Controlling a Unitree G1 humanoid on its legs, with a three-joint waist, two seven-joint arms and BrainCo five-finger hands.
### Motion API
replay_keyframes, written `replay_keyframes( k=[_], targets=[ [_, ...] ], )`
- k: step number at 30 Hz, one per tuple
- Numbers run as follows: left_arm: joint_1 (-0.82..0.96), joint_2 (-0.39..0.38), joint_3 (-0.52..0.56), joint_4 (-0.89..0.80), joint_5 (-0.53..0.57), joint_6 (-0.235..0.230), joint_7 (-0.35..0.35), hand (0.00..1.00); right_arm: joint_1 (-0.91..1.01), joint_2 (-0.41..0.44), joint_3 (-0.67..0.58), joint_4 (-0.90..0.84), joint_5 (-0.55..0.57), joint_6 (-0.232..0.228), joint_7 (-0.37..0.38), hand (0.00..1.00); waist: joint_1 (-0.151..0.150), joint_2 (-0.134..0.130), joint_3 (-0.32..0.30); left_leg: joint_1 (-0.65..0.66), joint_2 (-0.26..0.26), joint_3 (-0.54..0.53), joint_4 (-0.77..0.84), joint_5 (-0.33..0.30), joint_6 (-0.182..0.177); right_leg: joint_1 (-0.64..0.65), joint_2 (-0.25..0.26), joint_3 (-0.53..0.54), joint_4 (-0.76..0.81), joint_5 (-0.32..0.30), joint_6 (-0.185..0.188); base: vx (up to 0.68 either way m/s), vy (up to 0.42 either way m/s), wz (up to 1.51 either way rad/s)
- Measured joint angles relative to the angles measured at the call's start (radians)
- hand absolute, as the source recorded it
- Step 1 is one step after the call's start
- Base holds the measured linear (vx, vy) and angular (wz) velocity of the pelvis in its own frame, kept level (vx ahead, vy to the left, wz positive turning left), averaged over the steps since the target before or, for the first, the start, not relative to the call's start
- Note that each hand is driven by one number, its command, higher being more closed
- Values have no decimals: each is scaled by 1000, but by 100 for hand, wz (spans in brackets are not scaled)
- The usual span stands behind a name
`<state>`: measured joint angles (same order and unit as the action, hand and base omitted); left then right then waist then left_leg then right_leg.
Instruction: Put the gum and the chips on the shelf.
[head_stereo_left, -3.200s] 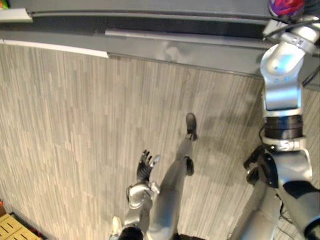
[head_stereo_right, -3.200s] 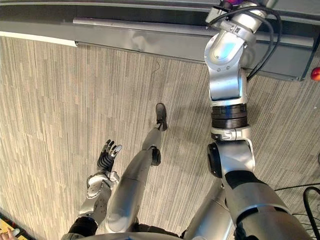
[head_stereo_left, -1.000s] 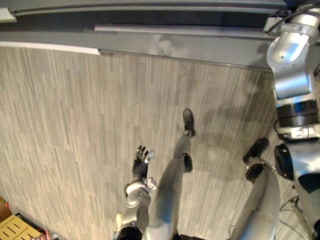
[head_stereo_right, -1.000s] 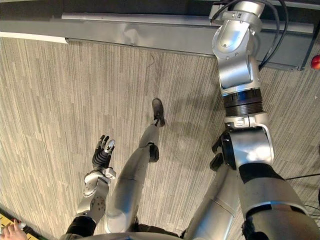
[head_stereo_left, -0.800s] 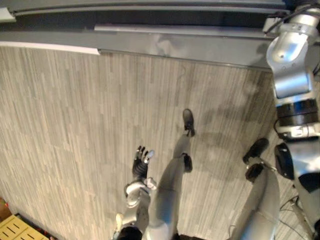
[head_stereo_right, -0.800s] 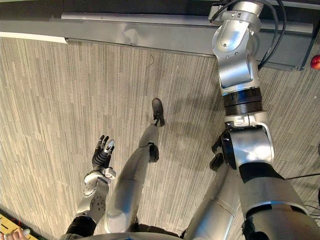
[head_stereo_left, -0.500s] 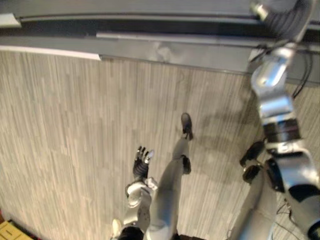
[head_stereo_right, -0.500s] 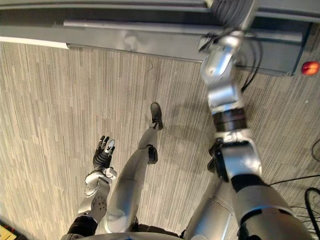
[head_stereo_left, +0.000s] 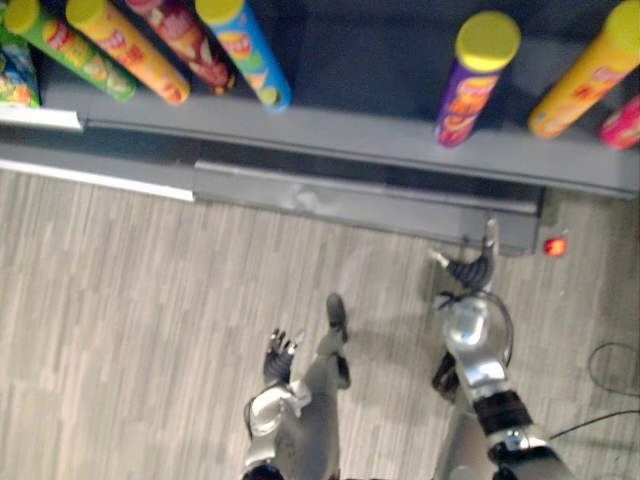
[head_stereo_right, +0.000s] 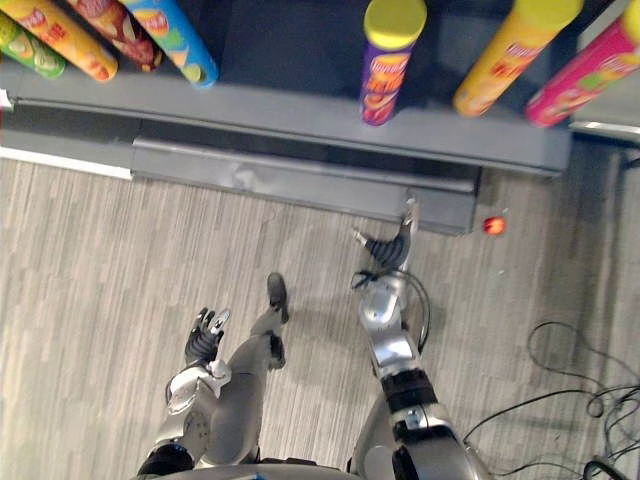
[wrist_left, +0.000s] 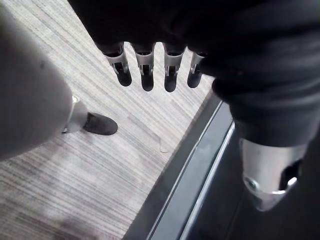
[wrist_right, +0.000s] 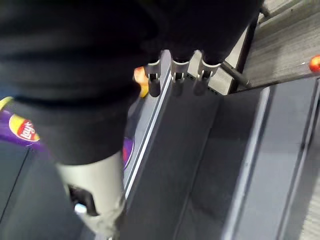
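Looking down, we see the purple chips can (head_stereo_left: 478, 75) upright on the shelf (head_stereo_left: 340, 135) among other cans (head_stereo_left: 245, 50), a small red thing (head_stereo_left: 554, 245) on the floor (head_stereo_left: 120, 300) by its base, our right hand (head_stereo_left: 468, 270) just below the edge, left hand (head_stereo_left: 277, 357) low. Left wrist: fingers (wrist_left: 146, 75) straight, empty. Right wrist: fingers (wrist_right: 173, 80) straight, empty, the can beside.

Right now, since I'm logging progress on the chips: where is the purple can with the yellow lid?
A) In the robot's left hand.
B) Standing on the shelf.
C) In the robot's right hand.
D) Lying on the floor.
B: the purple can stands on the shelf, while the right hand below it is open and holds nothing.
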<state>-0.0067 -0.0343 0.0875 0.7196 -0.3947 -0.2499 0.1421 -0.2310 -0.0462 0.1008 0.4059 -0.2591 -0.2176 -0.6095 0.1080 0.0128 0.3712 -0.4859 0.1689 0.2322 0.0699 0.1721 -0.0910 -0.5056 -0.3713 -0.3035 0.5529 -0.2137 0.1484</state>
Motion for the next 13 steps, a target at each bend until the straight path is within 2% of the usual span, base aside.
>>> replay_keyframes(
  k=[3,4,5,7,8,10,13],
  targets=[
    [10,18,20,75,55,11,5,0,155,31,-27,80,6,-10,71,0,-23,-46,-69,96,15,10,-21,-10,-13,112,22,-21,-52,-1,1,90,-77,-7],
    [10,26,29,109,69,19,7,0,217,57,-44,119,52,-19,112,0,-28,-66,-98,141,21,23,-35,-13,-18,152,32,-19,-74,-1,2,83,-52,-22],
    [10,31,36,127,75,22,7,0,246,65,-59,142,72,-23,126,0,-30,-74,-112,163,24,27,-38,-15,-21,174,37,-18,-83,-1,2,133,-73,-27],
    [16,41,80,202,106,37,7,0,349,99,-138,273,206,-33,234,0,-61,-95,-175,242,33,41,-54,-26,-35,255,55,-18,-127,1,4,118,-50,-20],
    [19,39,93,220,112,45,3,0,373,99,-158,311,255,-30,279,0,-69,-97,-192,260,36,46,-62,-28,-37,273,61,-18,-140,2,6,108,-35,-22],
    [41,41,148,270,149,74,-40,0,426,72,-271,443,431,5,461,0,-89,-93,-243,350,36,76,-117,-26,-44,334,82,0,-192,4,8,115,-19,-37],
    [55,61,176,323,193,98,-95,0,441,20,-401,646,476,56,588,0,-110,-81,-295,413,37,85,-166,-17,-57,382,103,9,-234,8,12,82,-1,-20]
  ],
)
